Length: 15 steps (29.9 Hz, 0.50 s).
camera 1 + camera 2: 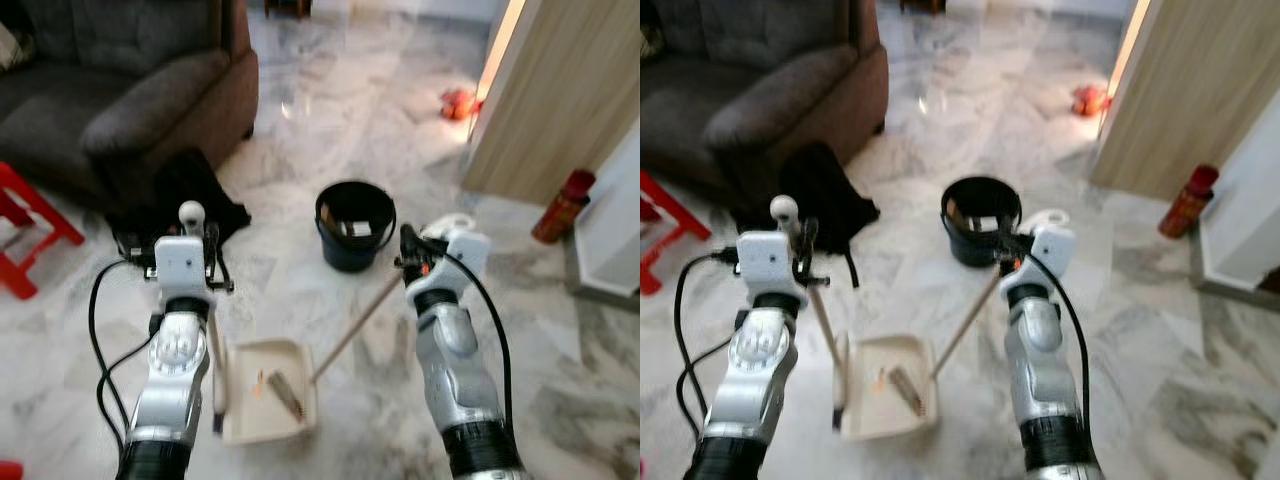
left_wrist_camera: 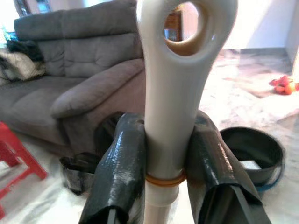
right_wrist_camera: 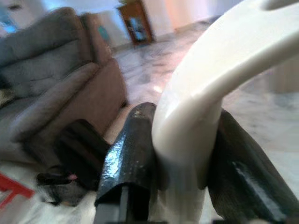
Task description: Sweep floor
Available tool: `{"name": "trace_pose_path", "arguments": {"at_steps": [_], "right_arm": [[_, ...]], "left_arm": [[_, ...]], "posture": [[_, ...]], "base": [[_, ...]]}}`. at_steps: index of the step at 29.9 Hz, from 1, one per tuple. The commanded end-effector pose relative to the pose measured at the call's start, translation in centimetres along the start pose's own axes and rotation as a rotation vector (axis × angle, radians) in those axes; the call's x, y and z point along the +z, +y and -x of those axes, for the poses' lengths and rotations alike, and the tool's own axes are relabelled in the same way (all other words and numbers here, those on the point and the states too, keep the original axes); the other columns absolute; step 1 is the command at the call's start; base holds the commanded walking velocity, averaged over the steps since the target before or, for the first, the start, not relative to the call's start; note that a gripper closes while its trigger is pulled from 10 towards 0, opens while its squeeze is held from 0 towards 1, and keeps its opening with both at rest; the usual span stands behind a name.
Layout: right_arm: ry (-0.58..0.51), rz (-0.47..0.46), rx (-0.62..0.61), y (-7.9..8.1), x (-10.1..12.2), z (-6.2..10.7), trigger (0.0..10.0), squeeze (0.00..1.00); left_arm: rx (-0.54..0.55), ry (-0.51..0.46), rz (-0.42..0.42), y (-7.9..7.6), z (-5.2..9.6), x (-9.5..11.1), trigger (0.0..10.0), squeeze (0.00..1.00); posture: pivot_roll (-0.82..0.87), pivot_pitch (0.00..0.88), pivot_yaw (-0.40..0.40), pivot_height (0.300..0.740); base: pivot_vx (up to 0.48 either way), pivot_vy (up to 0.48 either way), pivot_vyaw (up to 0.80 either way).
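A cream dustpan rests on the marble floor between my arms, with a small orange scrap inside. The broom's long upright handle ends in a loop, and my left gripper is shut on it just below the top. My right gripper is shut on the curved cream top of the dustpan handle. The dustpan's wooden stick slants down to the left, and the broom's dark brush head is at the dustpan's left edge.
A black bucket stands just ahead on the floor. A grey sofa and a black bag are at the front left, beside a red stool. A wooden cabinet and a red bottle stand on the right.
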State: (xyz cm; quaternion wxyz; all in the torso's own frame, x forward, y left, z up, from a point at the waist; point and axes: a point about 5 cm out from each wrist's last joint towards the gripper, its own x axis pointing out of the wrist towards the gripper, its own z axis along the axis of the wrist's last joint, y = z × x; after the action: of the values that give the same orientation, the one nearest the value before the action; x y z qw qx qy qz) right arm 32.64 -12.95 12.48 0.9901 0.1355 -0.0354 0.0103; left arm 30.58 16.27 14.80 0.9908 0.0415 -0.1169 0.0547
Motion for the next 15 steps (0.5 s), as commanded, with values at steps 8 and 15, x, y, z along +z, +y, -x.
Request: {"name": "trace_pose_path", "arguments": {"at_steps": [8,15], "right_arm": [[-0.048,-0.031,0.015,0.74,1.14,-0.37,10.0,0.00],[-0.048,-0.033,0.016,0.74,1.14,-0.36,10.0,0.00]], "left_arm": [[-0.003,-0.047,0.013,-0.01,-0.26,1.04,10.0,0.00],[-0.004,-0.047,0.012,-0.05,-0.25,1.04,10.0,0.00]], "posture": [[0.12,0.103,0.015,0.740],[0.12,0.103,0.015,0.740]], "base": [[0.349,0.000,0.00],[0.348,0.000,0.00]]}}
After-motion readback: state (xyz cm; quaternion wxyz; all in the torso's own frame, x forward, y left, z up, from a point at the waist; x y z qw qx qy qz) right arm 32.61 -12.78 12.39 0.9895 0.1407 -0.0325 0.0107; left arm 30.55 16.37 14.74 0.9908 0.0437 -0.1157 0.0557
